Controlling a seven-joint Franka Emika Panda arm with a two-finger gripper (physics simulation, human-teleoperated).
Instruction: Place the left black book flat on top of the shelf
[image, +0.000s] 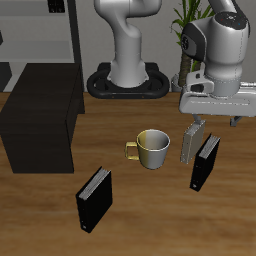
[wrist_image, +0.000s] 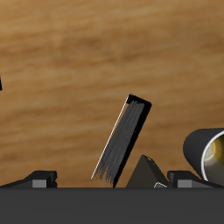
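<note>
The right black book stands on edge on the wooden table, beside a grey book (image: 190, 144). In the wrist view the black book (wrist_image: 122, 140) shows from above, with its page edges visible. My gripper (image: 204, 121) hangs just above the two books, apart from them. Its fingers (wrist_image: 41, 178) stand wide apart and hold nothing. The shelf (image: 40, 115), a low matt black cabinet with a flat top, stands across the table from the books.
A yellow mug (image: 152, 148) stands next to the grey book and also shows in the wrist view (wrist_image: 206, 154). A second black book (image: 93, 198) stands near the table's front edge. A tall dark open-frame rack (image: 50, 30) stands behind the shelf.
</note>
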